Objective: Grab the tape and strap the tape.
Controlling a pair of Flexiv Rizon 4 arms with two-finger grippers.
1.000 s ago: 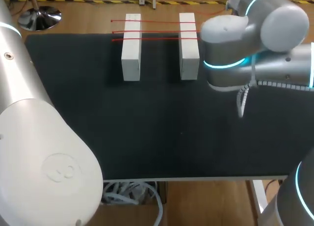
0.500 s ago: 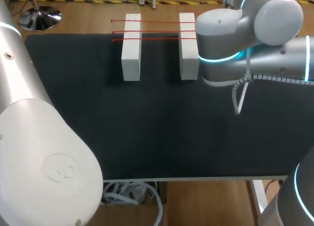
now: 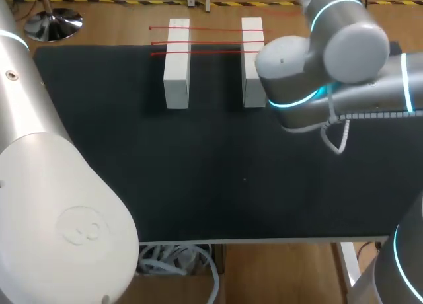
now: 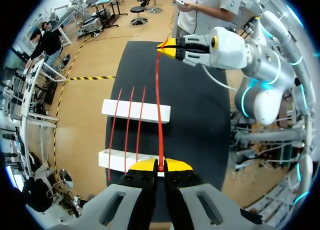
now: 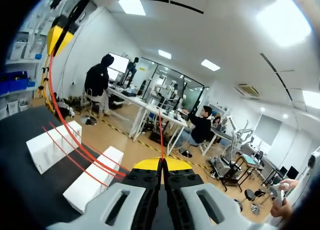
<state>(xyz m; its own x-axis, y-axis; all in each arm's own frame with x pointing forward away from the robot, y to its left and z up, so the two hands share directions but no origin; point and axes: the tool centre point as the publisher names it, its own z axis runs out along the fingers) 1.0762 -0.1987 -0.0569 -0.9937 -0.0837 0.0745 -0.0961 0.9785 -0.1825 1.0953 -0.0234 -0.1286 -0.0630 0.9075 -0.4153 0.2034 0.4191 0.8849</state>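
Between the yellow tips of your left gripper [image 4: 161, 166], pinched close together, sits one end of a red strap [image 4: 158, 100]; both fingers clamp it. From there the strap runs straight ahead, raised off the black mat [image 4: 200, 115].

Just ahead of and below that gripper lies the near white block [image 4: 125, 160]. The far white block [image 4: 135, 110] lies parallel beyond it, with a gap of mat between them. Three loose red straps [image 4: 127, 125] rest side by side across the tops of both blocks. The held strap passes over the blocks beside them, on the side toward the mat's middle.

Farther ahead, past both blocks, your right gripper [image 4: 166, 46] has its yellow tips closed narrowly on the strap's other end, so you hold it by both ends. From the right wrist, the strap curves down from your left gripper toward your right gripper's shut tips, with the blocks lying beside them.

From the head camera you cannot see your left gripper. Your right arm [image 3: 317, 66] overlaps the far block's edge.
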